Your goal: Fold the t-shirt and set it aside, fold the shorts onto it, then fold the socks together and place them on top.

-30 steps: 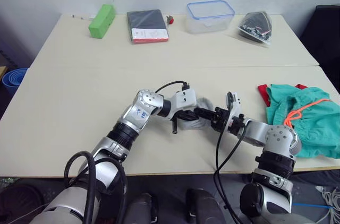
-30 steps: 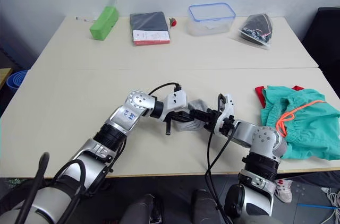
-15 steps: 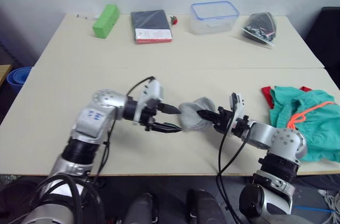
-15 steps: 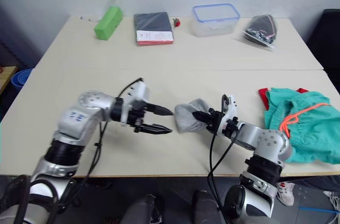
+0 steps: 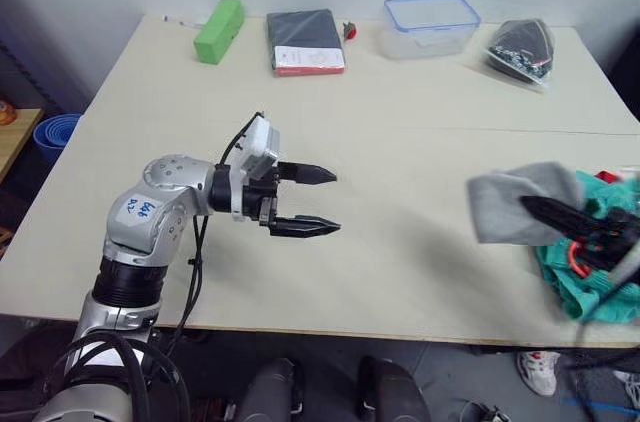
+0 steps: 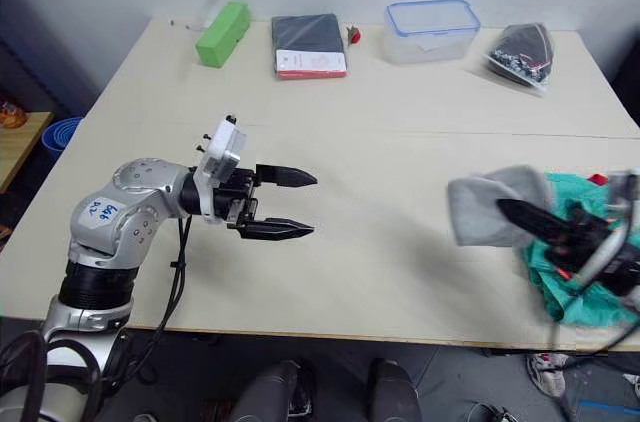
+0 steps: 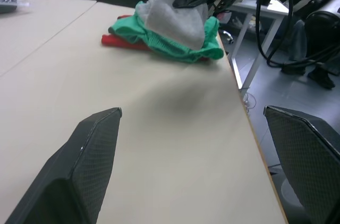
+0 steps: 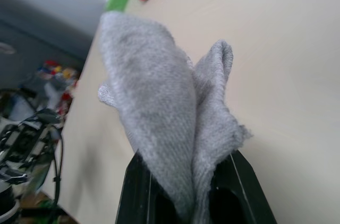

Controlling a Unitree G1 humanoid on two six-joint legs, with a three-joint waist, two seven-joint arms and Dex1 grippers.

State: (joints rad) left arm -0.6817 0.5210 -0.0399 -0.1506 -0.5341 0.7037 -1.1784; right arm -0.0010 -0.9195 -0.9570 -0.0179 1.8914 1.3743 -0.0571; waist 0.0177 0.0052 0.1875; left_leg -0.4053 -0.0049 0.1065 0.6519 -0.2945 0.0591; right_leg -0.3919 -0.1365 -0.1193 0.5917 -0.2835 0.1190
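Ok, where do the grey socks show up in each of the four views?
Left eye view: the socks hang from the right gripper, at the right, beside the shorts.
Right eye view: same spot, socks at.
Left wrist view: socks held above the green shorts, far end of the table.
Right wrist view: socks clamped close up between the gripper's fingers.
Shared landmark: the shorts, in three of the views.

Green block (image 5: pixel 219 30), dark book (image 5: pixel 304 41), clear container (image 5: pixel 432 26), bag (image 5: pixel 524 46) along table's (image 5: pixel 420 212) far edge.
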